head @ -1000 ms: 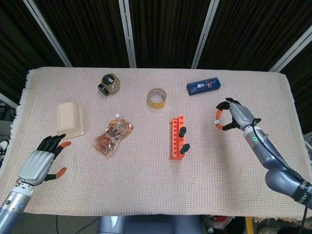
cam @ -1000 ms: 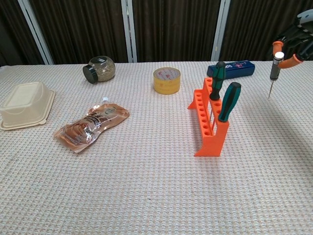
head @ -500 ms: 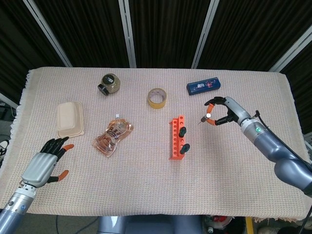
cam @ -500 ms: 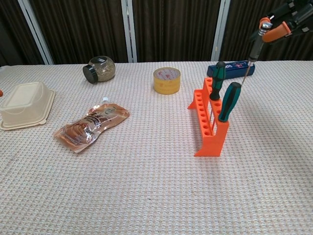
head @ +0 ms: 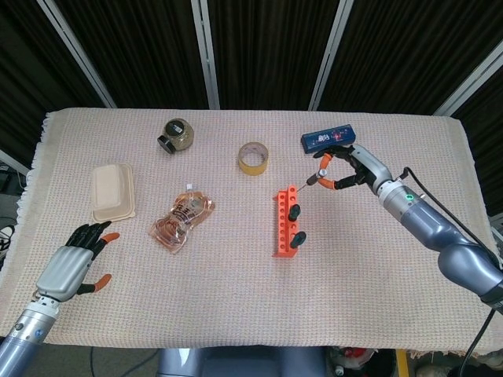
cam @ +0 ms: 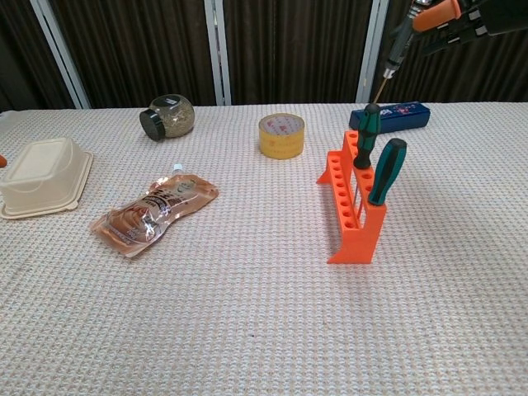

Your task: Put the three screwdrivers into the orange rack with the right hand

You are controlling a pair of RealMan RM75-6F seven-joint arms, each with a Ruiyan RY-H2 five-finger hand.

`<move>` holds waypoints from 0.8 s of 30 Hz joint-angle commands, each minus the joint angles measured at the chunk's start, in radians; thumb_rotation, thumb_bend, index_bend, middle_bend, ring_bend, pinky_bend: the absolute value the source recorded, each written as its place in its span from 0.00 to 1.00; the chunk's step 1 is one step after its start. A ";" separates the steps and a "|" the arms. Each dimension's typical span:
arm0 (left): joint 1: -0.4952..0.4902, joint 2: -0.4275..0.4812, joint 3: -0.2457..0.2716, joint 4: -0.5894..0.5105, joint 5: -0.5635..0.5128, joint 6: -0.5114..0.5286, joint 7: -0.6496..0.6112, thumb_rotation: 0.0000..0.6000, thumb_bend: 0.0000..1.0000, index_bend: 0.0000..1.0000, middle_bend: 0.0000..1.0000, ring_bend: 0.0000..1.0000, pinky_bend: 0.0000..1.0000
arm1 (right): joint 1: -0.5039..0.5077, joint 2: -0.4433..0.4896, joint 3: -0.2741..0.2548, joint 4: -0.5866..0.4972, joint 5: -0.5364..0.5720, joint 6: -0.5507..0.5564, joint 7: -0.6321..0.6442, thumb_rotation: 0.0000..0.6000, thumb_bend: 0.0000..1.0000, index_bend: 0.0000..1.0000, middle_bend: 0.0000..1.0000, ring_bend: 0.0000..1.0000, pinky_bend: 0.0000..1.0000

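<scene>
Screwdriver (head: 313,180) pinched in right hand (head: 350,166), above orange rack (head: 284,222).

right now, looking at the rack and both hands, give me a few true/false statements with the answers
1. Two green-handled screwdrivers already stand in the orange rack. True.
2. The right hand holds a third screwdriver above the rack's far end. True.
3. The left hand holds the tape roll. False: it holds nothing, and the yellow tape roll lies on the table.
4. The blue box sits in front of the rack. False: the blue box lies behind it.
5. The jar stands upright. False: it lies on its side.
</scene>
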 commanded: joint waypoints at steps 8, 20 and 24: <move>-0.002 -0.003 -0.003 0.002 -0.013 -0.001 0.002 1.00 0.29 0.16 0.00 0.00 0.00 | 0.040 -0.030 -0.001 0.038 -0.001 -0.069 0.017 1.00 0.35 0.67 0.25 0.00 0.00; -0.001 -0.004 -0.003 0.008 -0.016 0.003 -0.005 1.00 0.29 0.16 0.00 0.00 0.00 | 0.097 -0.030 -0.068 0.061 0.009 -0.058 0.023 1.00 0.35 0.67 0.25 0.00 0.00; 0.000 -0.003 -0.003 0.011 -0.016 0.005 -0.010 1.00 0.29 0.16 0.00 0.00 0.00 | 0.115 -0.028 -0.093 0.066 0.014 -0.044 0.027 1.00 0.35 0.67 0.25 0.00 0.00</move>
